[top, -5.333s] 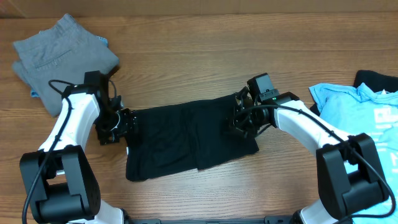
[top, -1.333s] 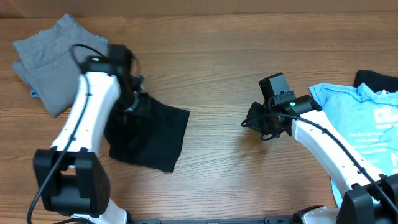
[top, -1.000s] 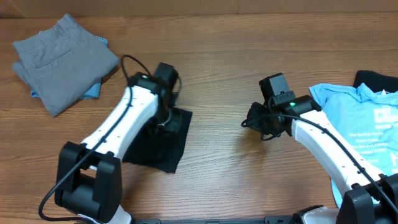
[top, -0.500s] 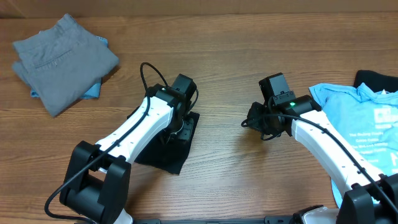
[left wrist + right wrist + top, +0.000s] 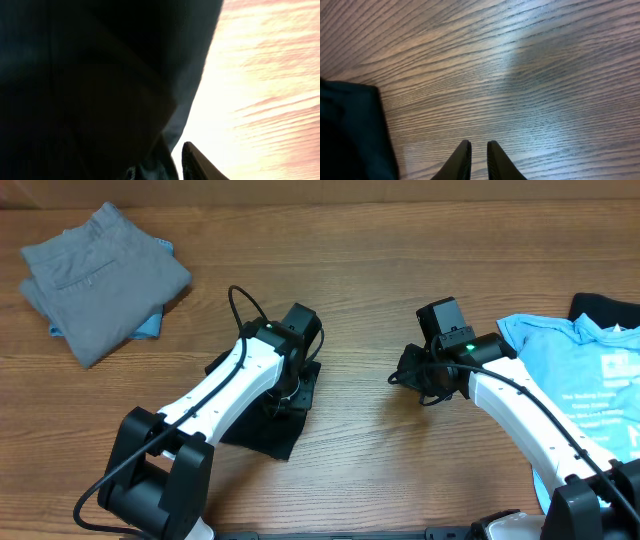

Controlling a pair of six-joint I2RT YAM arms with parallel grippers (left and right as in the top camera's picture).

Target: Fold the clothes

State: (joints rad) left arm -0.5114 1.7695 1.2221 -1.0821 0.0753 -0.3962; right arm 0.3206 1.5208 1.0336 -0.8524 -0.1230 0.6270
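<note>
Overhead, at the far left of the wooden table [image 5: 400,260], the grey trousers [image 5: 100,270] lie folded with a pocket facing up. A strip of light-blue cloth [image 5: 148,328] peeks from under their right edge. Toward the middle, well apart from the trousers, the black T-shirt [image 5: 262,435] lies folded into a compact, tilted bundle. The left arm reaches across it, and the left gripper [image 5: 284,394] is down on the bundle's upper right part, its jaws hidden under the wrist.

In the left wrist view, dark fabric fills the left and middle of the picture, close against the camera. Both fingertips show at the bottom edge, the left one faint against the dark cloth, the right one beside the cloth's border, over bright wood. The jaws are apart; whether they are pinching the shirt cannot be told.

Right of the shirt, across bare wood, the right gripper [image 5: 408,377] hangs low over the table. The right wrist view shows its two fingertips [image 5: 465,150] a narrow gap apart with nothing between them, wood grain below and the shirt's edge at the lower left.

At the far right lies the light-blue tee [image 5: 570,370] with white print, with a black garment [image 5: 605,308] at its upper edge.
</note>
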